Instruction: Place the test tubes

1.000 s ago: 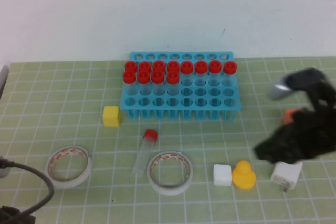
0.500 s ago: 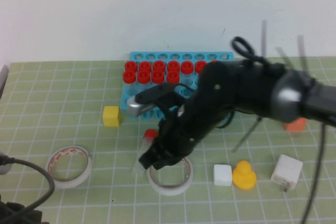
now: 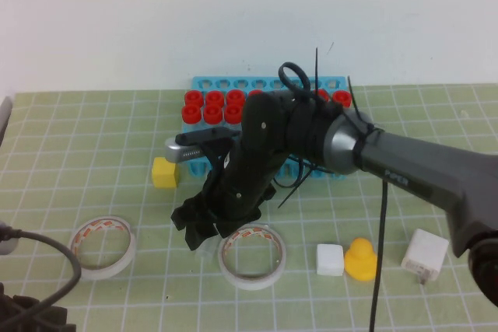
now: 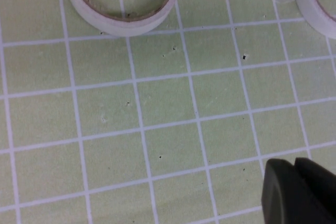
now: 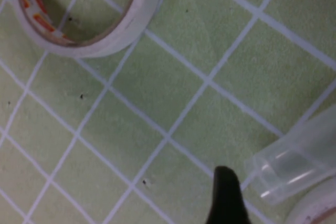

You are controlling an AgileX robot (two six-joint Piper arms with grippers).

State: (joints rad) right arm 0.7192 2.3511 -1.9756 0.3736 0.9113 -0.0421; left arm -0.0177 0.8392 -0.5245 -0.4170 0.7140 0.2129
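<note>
The right arm reaches across the counter [image 3: 93, 153] from the right edge, and the right claw [image 3: 201, 227] hangs low over the loose test tube [image 5: 294, 161], which lies flat between the two tape rolls. I cannot tell whether this claw is open or closed. From above, the claw covers nearly all of the tube. The right wrist view shows the tube's clear rounded end just beside the rim of the right tape roll [image 3: 251, 258]. A wider stretch of bare green mat separates it from the left tape roll [image 3: 101, 246].

The blue rack [image 3: 233, 83] stands at the far edge of the mat, with red-capped tubes [image 3: 214, 106] in its back rows (the arm hides its right half). A yellow cube [image 3: 164, 172] sits just off the rack's near left corner.

To the right, near the front edge, a white cube [image 3: 329, 259] touches a yellow duck [image 3: 361, 260]. A white block [image 3: 425, 254] sits a little apart.

The left claw [image 4: 293, 182] is closed on nothing, low over bare mat at the near left corner, with the left tape roll beyond it.
</note>
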